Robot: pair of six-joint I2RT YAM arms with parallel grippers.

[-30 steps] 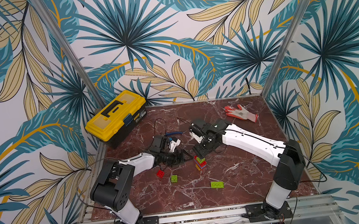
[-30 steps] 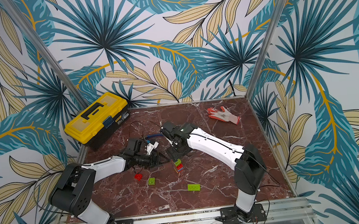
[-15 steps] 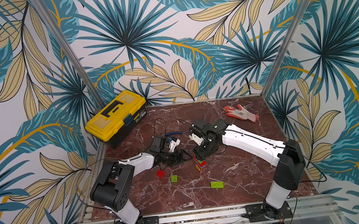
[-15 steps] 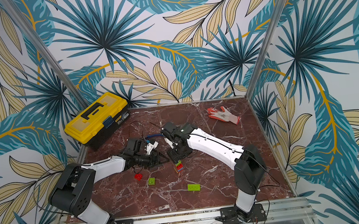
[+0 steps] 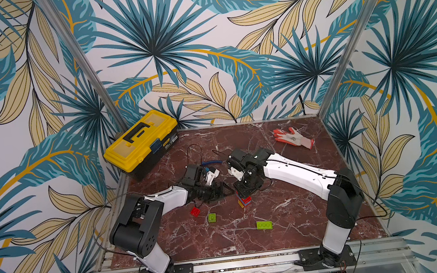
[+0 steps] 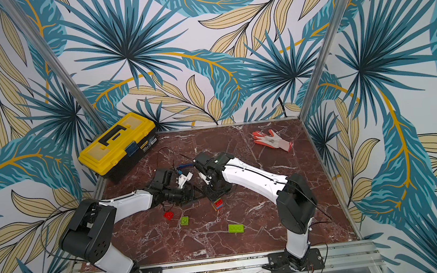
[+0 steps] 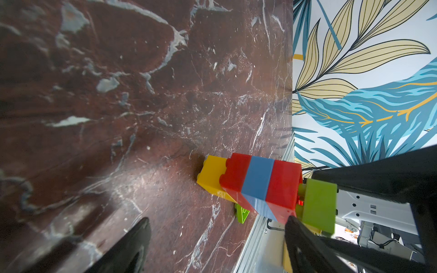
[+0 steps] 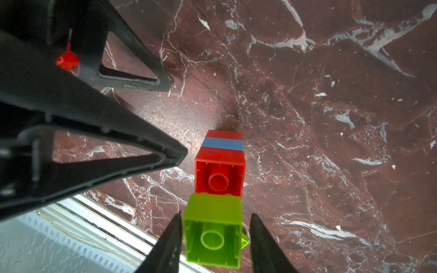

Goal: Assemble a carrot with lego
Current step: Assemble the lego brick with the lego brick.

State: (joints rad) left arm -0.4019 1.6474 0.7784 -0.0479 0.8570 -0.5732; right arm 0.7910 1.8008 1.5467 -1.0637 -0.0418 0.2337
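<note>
The carrot (image 5: 244,202) (image 6: 217,204) stands on the marble with its yellow tip down and red, blue and red bands (image 7: 257,182) above. A lime-green brick (image 8: 212,227) (image 7: 319,205) sits on its top red brick, hollow side up and studs partly showing. My right gripper (image 8: 215,219) (image 5: 243,191) points down and straddles this brick. One finger touches it and a narrow gap shows at the other. My left gripper (image 7: 217,236) (image 5: 222,192) lies low beside the stack, open and empty. One of its fingertips (image 8: 182,151) is close to the upper red band.
Loose lego lies in front: a red brick (image 5: 195,211), a small green one (image 5: 212,217) and a long green one (image 5: 264,225). A yellow toolbox (image 5: 139,143) stands back left, blue-handled pliers (image 5: 212,162) lie behind the grippers, and a glove (image 5: 293,138) lies back right.
The right gripper's jaws have narrowed around the lime-green brick on top of the stack. The right arm has shifted left, the left arm has hardly moved, and the left gripper has stayed wide.
</note>
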